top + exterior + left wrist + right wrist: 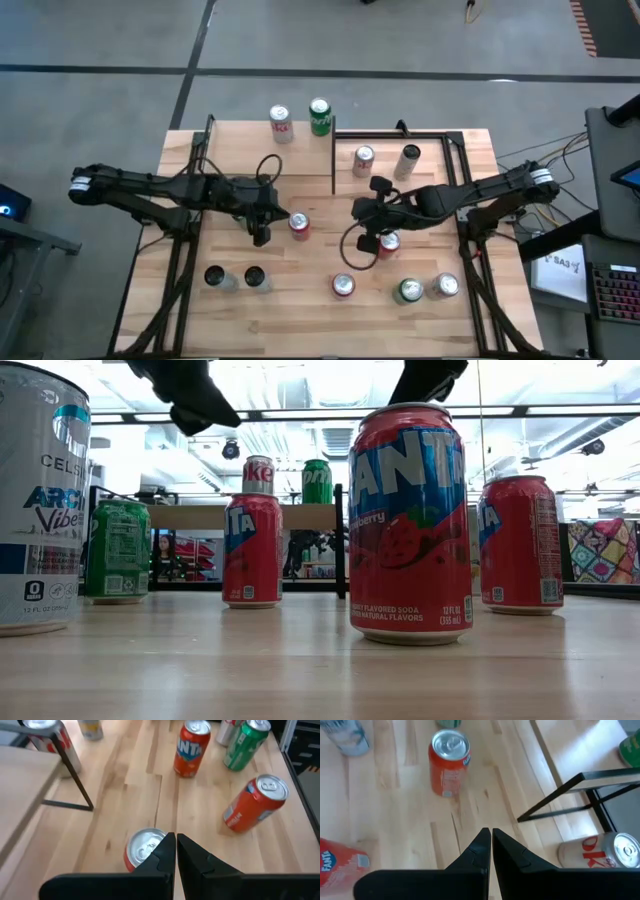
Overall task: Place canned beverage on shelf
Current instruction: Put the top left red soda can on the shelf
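The shelf is a raised light wood board with black posts at the table's far side. A red-and-white can and a green can stand on it, and they also show in the low view. A red Fanta can stands on the table between my grippers. My left gripper is shut and empty, above the table just left of that can. My right gripper is shut and empty, above the table to the can's right.
A black frame at the far right has two cans inside it. Another red can stands by my right gripper. Several cans stand along the near edge.
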`<move>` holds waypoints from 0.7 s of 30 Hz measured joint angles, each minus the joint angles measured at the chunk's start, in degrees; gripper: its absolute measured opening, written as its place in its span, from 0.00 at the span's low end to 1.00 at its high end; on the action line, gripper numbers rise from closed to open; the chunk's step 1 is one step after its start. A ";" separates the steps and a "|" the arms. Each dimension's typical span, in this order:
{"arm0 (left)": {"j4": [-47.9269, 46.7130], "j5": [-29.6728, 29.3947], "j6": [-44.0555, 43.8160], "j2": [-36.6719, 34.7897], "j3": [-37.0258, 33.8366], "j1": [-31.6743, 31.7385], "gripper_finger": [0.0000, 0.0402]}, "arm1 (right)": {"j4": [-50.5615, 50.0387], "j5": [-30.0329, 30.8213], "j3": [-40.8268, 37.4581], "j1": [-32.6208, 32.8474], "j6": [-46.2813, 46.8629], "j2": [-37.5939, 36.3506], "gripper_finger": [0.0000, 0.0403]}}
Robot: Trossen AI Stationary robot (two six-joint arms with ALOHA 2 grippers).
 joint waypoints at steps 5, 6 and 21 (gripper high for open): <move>-1.49 0.00 -3.21 1.81 1.32 -1.26 0.00 | 7.93 -0.03 -7.13 0.00 -1.38 -5.15 0.02; -1.49 -0.04 -3.69 2.28 1.55 -1.55 0.00 | 9.64 -0.01 -8.62 -0.02 -1.74 -6.20 0.02; -6.80 -0.13 -5.88 8.26 6.70 -3.79 0.00 | 26.32 -0.01 -22.21 -0.04 -5.86 -17.04 0.02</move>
